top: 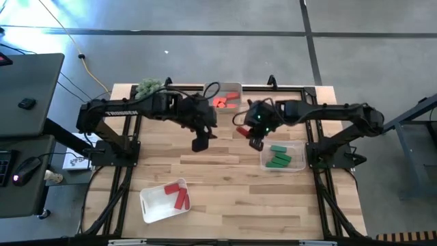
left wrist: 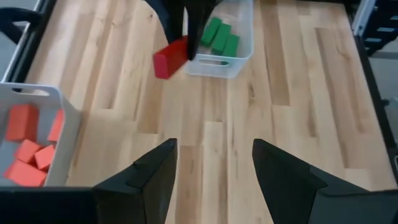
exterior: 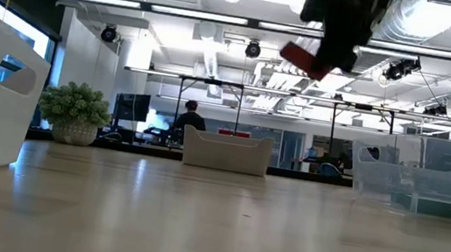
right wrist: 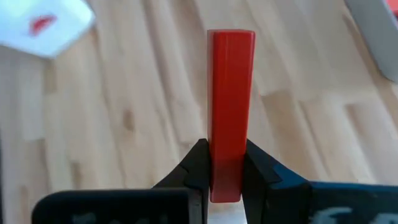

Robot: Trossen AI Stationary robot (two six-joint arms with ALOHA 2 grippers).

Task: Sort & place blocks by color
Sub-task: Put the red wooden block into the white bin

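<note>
The right gripper (right wrist: 225,171) clamps one end of a stiff, likely light red block (right wrist: 231,93), while the left gripper (left wrist: 213,165) hangs apart, empty.

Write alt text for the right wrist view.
The right gripper holds a long red block upright between its jaws, above the wooden table. A white tray with something red in it shows blurred at one corner.

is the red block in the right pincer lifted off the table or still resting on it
Lifted. The right pincer is shut on the red block, and the low view shows the block hanging high above the tabletop.
</note>
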